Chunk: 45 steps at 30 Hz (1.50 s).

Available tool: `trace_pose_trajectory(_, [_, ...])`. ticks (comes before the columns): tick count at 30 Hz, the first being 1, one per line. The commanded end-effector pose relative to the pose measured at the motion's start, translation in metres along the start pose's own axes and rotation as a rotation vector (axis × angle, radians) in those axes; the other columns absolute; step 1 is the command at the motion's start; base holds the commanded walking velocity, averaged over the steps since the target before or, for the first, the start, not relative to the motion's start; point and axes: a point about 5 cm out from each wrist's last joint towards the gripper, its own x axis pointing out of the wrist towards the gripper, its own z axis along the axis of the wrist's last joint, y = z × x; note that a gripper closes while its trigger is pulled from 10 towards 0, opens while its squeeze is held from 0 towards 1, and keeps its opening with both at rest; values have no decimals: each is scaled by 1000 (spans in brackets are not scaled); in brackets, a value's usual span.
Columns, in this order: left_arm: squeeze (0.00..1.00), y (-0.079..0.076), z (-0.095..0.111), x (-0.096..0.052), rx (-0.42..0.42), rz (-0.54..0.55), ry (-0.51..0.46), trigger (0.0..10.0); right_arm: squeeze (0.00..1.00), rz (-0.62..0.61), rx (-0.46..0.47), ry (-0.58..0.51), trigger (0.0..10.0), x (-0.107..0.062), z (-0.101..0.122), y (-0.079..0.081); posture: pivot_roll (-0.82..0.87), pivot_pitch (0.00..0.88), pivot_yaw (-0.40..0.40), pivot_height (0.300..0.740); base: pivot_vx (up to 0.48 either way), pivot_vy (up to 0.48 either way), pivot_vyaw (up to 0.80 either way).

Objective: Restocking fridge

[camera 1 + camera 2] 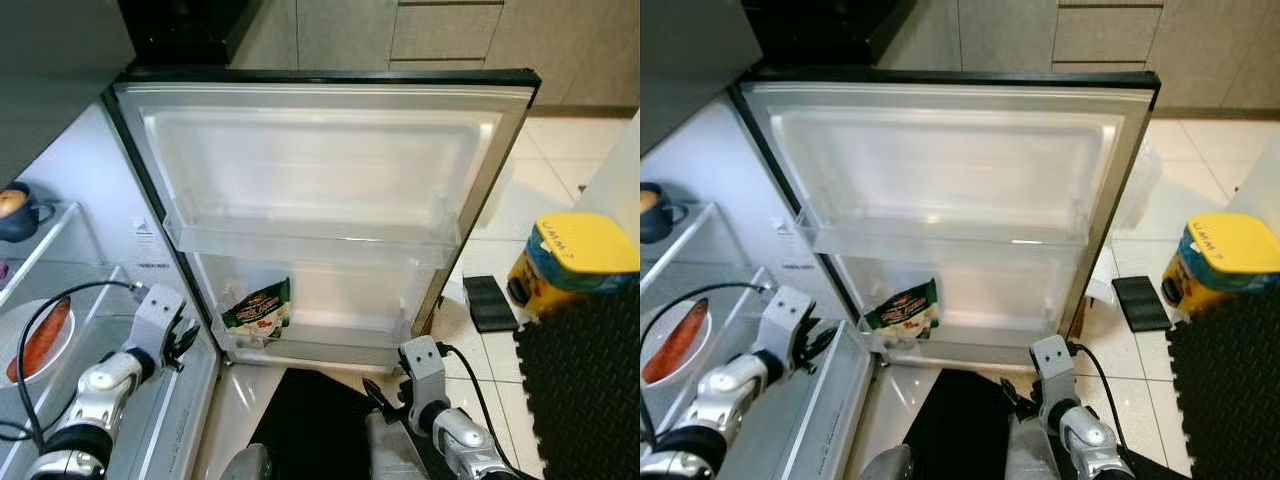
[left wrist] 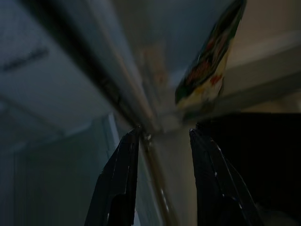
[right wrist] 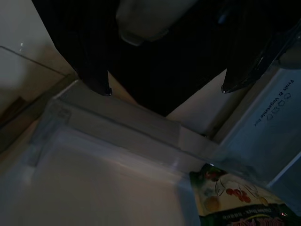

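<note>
The fridge door [image 1: 330,170] stands wide open before you, its inner side toward the camera. The upper door shelf [image 1: 310,240] holds nothing you can see; a green-and-white packet [image 1: 258,308] stands in the lower door bin [image 1: 310,345], at the end near the hinge, leaning a little.

Step in hand, as you may judge it: several items are in the fridge and both grippers are empty, so you are between placements. The next move calls for fetching another item; none lies within reach of either gripper here. The nearest loose things are on the floor to your right: a yellow tub [image 1: 572,262] beside a black mat [image 1: 585,390], and a small black block [image 1: 489,302] near the door's free edge. Whether either belongs in the fridge cannot be told.

Left gripper [image 1: 180,340]: raised at the fridge's front edge beside the hinge, forearm angled up from your lower left. In the left wrist view its two black fingers [image 2: 120,183] stand parted with nothing between them, pointing toward the packet.

Right gripper [image 1: 385,398]: low, below the door's bottom edge, over a dark panel [image 1: 310,425]. In the right wrist view its fingers [image 3: 94,70] are spread wide and empty, with the bin and packet beyond.

Inside the cabinet, at your left: a plate [image 1: 35,345] with a reddish piece of food, and a dark blue mug [image 1: 20,212] on a glass shelf above.
</note>
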Motion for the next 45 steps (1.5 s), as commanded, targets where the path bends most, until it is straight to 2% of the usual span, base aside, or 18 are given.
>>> trace_pose_trajectory(1, [0, -13, -16, 0, -43, -3, 53, 10000, 0, 6, 6, 31, 10000, 0, -4, 2, -155, 69, -10, 628, 0, 0, 0])
trace_pose_trajectory(2, [0, -13, -16, 0, -43, -3, 53, 10000, 0, 6, 6, 31, 10000, 0, -4, 2, -155, 69, -10, 628, 0, 0, 0])
trace_pose_trajectory(4, [0, -27, -27, 2, -127, 13, 81, 10000, 0, 1, 0, 40, 10000, 1, -4, 2, -153, 70, -10, 628, 0, 0, 0])
trace_pose_trajectory(7, [0, -35, -36, 1, -163, 30, 109, 10000, 0, -2, -2, 49, 10000, 1, -5, 2, -151, 68, -10, 628, 0, 0, 0])
trace_pose_trajectory(9, [0, -49, -50, 0, -209, 59, 159, 10000, 0, 6, 13, 60, 10000, 0, -7, 2, -144, 72, -11, 628, 0, 0, 0])
trace_pose_trajectory(11, [0, -58, -60, -1, -223, 86, 200, 10000, 0, 7, 31, 74, 10000, -1, -11, 3, -139, 71, -11, 628, 0, 0, 0])
trace_pose_trajectory(16, [0, -70, -68, -2, -226, 92, 227, 10000, 0, 7, 40, 98, 10000, -3, -16, 5, -122, 77, -17, 648, 0, 0, 0])
trace_pose_trajectory(25, [0, -81, -80, -6, -221, 104, 285, 10000, 0, -61, 43, 103, 10000, 0, -13, 1, -93, 68, -34, 658, 0, 0, 0])
trace_pose_trajectory(33, [0, -84, -80, -6, -247, 119, 265, 10000, 0, -50, 25, 134, 10000, 0, -14, -1, -63, 43, -76, 658, 0, 0, 0])
trace_pose_trajectory(36, [0, -87, -86, -10, -229, 125, 271, 10000, 0, -23, 15, 147, 10000, 3, -12, 2, -34, 33, -107, 658, 0, 0, 0])
trace_pose_trajectory(45, [0, -94, -97, -18, -242, 140, 290, 10000, 0, -6, 26, 126, 10000, 11, -4, 10, -18, 52, -109, 658, 0, 0, 0])
